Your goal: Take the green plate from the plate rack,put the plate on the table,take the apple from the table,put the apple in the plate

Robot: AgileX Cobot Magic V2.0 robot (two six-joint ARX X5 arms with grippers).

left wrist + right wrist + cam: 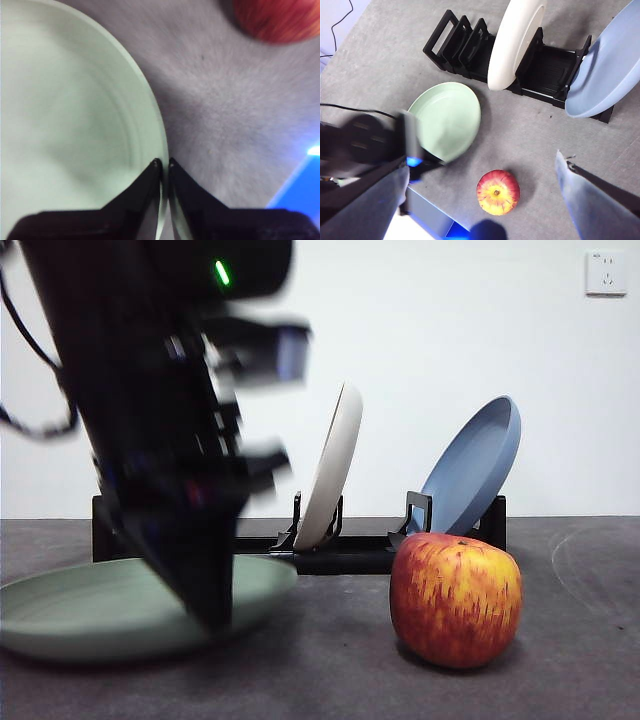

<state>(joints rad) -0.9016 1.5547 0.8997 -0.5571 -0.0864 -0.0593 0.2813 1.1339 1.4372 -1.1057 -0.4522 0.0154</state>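
Observation:
The green plate (90,610) (447,120) is being set down on the table (580,640), left of the apple. My left gripper (210,615) (164,162) holds its near right rim, and its jaws are shut on the rim of the green plate (65,115). The red and yellow apple (455,600) (498,192) stands upright on the table to the right, apart from the plate. Behind both runs the black plate rack (340,555) (465,47). My right gripper (482,162) hangs high above the scene, open and holding nothing.
A cream-white plate (335,465) (515,40) leans in the rack's middle slot. A blue plate (475,465) (602,70) leans at its right end. A white wall with a socket (606,272) stands behind.

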